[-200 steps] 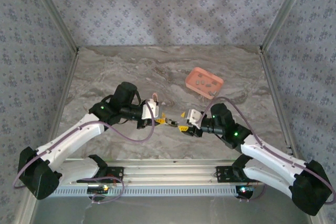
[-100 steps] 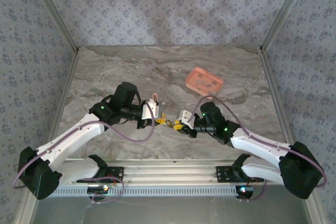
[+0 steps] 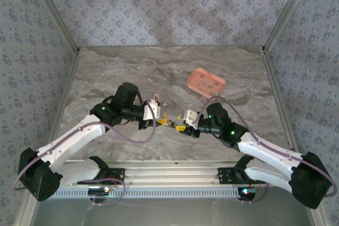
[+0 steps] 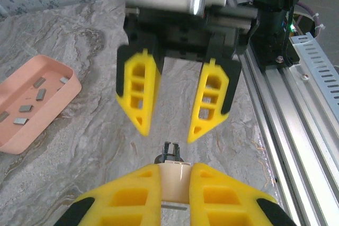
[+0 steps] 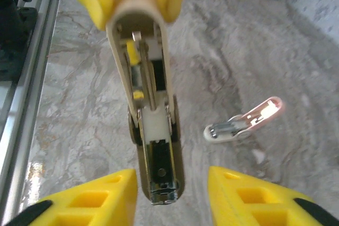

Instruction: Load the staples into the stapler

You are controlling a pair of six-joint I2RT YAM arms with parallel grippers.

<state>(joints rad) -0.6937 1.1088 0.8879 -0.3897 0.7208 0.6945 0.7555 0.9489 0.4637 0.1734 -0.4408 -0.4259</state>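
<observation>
Within left tool (image 4: 175, 169): stapler (image 5: 153, 130), facing spread right tool (image 4: 168, 134).

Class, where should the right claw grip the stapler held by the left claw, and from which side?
Probably the free end of the stapler, pinched across its narrow sides, coming end-on opposite the left claw; the open right claw straddles it.

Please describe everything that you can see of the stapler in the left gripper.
The stapler is a slim body that looks like cream plastic, opened so that its metal staple channel faces the right wrist camera. Inside show a thin metal rod, a yellow pusher and a dark slot at the front end. The left gripper clamps its rear end between the jaws. Its front end points between the open jaws of the right gripper, which do not touch it.
</observation>
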